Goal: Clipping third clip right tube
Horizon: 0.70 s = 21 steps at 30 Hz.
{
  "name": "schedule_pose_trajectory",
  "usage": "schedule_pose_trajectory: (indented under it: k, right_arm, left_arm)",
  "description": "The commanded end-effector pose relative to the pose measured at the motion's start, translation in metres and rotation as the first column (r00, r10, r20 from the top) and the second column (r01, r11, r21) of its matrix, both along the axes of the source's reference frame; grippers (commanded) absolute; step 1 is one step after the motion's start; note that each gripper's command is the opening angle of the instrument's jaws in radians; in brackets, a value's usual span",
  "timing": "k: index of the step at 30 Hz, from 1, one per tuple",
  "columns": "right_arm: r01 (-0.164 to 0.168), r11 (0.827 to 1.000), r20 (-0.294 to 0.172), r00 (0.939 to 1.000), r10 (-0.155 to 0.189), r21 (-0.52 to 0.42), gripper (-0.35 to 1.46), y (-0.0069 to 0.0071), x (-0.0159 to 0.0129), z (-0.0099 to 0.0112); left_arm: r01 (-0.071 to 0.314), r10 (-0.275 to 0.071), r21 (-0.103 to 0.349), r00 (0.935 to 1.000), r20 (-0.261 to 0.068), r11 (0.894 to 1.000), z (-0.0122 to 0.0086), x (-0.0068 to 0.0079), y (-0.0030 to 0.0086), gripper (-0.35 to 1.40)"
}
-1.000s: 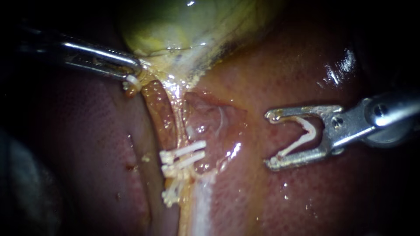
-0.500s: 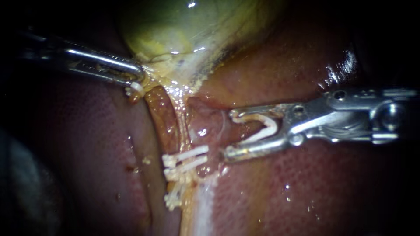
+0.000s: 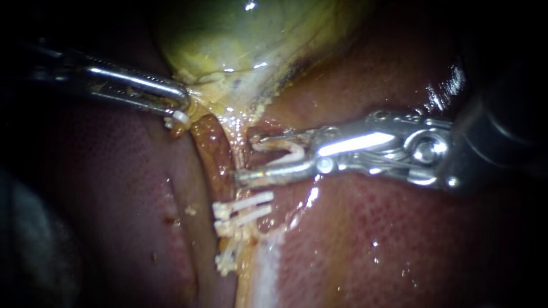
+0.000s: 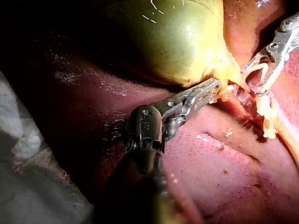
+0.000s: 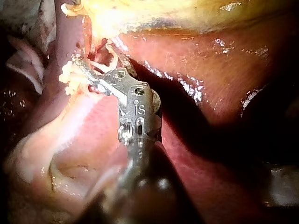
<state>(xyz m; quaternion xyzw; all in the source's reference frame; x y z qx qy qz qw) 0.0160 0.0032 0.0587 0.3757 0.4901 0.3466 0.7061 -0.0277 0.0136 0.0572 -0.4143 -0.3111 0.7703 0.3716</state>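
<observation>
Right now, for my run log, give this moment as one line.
left instrument: shut on gallbladder | right instrument: holding open clip, at tube

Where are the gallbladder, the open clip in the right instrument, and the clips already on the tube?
gallbladder point(image 3: 251, 40), endoscope view, its yellow-green wall.
open clip point(image 3: 275, 146), endoscope view, its upper leg.
placed clips point(image 3: 245, 202), endoscope view, the uppermost clip's bar.

Our endoscope sits close over the liver point(image 3: 399, 239), facing the clips point(image 3: 242, 208) below the gallbladder point(image 3: 240, 34). Our wrist cameras look along the left instrument point(image 4: 216, 87) and the right instrument point(image 5: 96, 55) from opposite sides toward those same clips.
</observation>
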Motion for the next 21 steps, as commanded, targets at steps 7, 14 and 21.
schedule_pose_trajectory:
  k: [7,14,21]
  right_arm:
    - [-0.06,0.996,-0.072,0.9953,0.065,0.07,0.49,0.0002,0.0023,-0.0001]
    - [-0.084,0.992,-0.136,0.9861,0.096,0.091,0.49,0.0003,0.0026,-0.0018]
    - [-0.115,0.985,-0.203,0.9692,0.14,0.13,0.45,0.0012,0.0031,-0.0046]
  left_arm:
    - [0.0,0.0,0.0,1.0,0.0,1.0,0.0001,-0.0001,0.0,-0.35]
    - [0.001,-0.001,-0.001,1.0,-0.001,1.0,0.0001,-0.0002,-0.0001,-0.35]
    - [0.001,-0.001,-0.001,1.0,-0.001,1.0,0.0001,-0.0002,-0.0001,-0.35]
